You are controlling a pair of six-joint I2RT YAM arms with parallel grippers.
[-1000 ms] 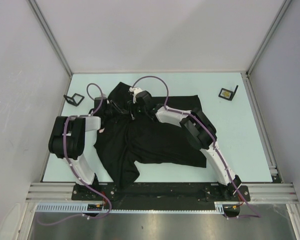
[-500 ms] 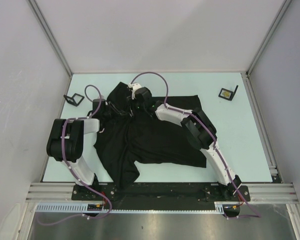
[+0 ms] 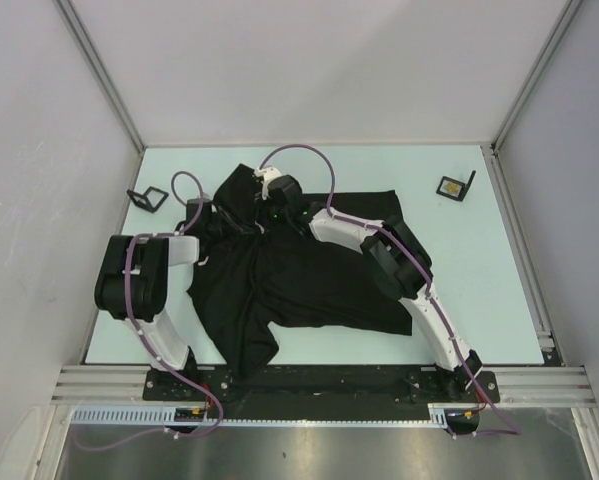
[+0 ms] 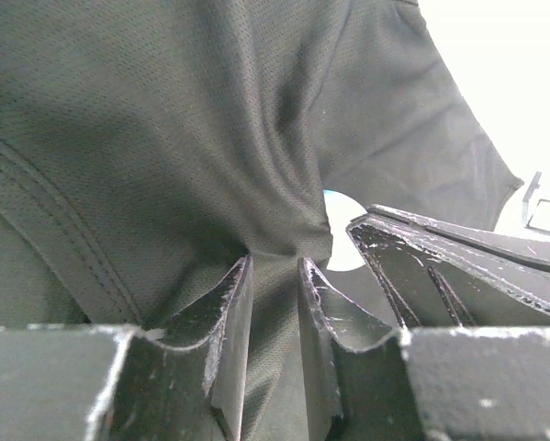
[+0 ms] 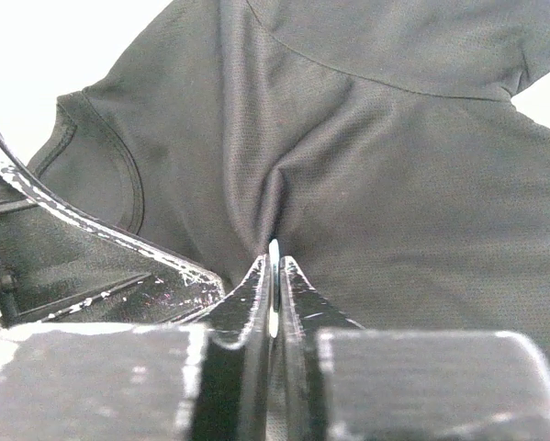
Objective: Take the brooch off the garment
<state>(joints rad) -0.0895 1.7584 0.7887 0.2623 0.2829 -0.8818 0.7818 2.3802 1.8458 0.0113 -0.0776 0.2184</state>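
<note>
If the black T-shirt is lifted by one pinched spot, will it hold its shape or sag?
Probably floppy: the T-shirt puckers into folds converging where the right fingers grip the brooch. It looks thin and light, a fine mesh knit, so it would likely drape. Pushed, it may bunch rather than slide, since it lies rumpled on the table.

- Looks down on a pale mint table [image 3: 479, 300], matte, under soft, even light.
- Closes in on three sides with plain white panels: back wall [image 3: 319, 70], left wall [image 3: 29, 200], right wall [image 3: 579, 200].
- Meets at the far corners along a slanting aluminium left post [image 3: 101, 75] and right post [image 3: 537, 75].
- Ends at the near edge in a slotted aluminium rail [image 3: 549, 383], with a brushed metal sheet [image 3: 319, 450] beyond it.
- Carries a small black stand [image 3: 149, 198] near the far left corner and a second black stand [image 3: 456, 187] near the far right.
</note>
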